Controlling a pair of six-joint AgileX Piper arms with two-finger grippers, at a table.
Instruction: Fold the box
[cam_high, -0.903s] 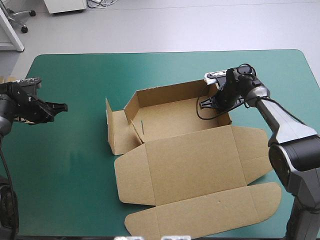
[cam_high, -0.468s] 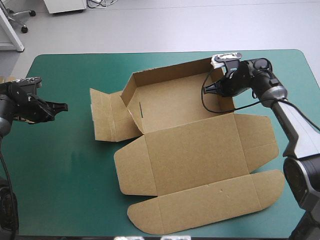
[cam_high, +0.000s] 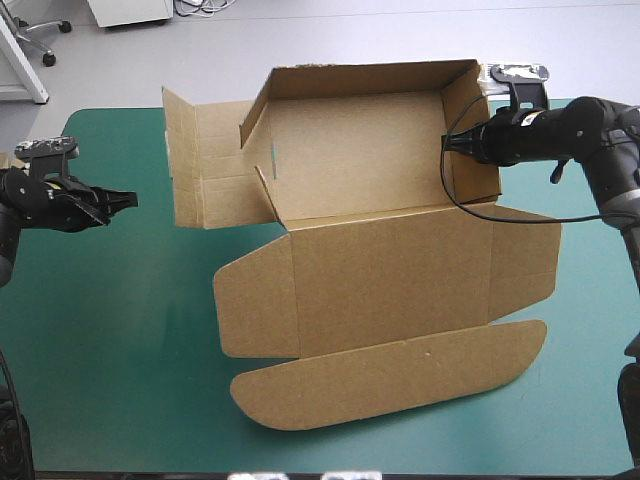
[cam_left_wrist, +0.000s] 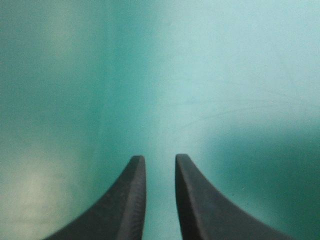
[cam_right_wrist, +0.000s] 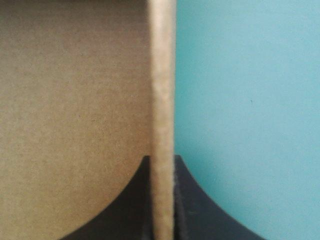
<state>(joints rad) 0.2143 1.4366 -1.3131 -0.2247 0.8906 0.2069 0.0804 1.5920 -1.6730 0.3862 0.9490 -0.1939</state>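
The brown box (cam_high: 385, 285) is partly raised off the teal-green cover: its tray part (cam_high: 350, 150) with standing walls is tipped up near the table's far edge. The flat lid panel and its rounded flap (cam_high: 390, 380) slope down toward the front. A loose side flap (cam_high: 198, 165) sticks out at the tray's left. My right gripper (cam_high: 455, 142) is shut on the tray's right wall. In the right wrist view the board edge (cam_right_wrist: 162, 100) runs straight between that gripper (cam_right_wrist: 162, 159). My left gripper (cam_high: 122, 200) hovers far left of the box, fingers (cam_left_wrist: 135, 185) a narrow gap apart, holding nothing.
Bare teal-green cover (cam_high: 120, 330) lies between my left gripper and the box, and along the front left. The box's lid reaches close to the table's front edge. The right arm (cam_high: 610, 150) spans the far right corner.
My right gripper has risen and moved toward the far edge with the box's right wall in it, tipping the tray up and dragging the lid along. The left arm has barely shifted.
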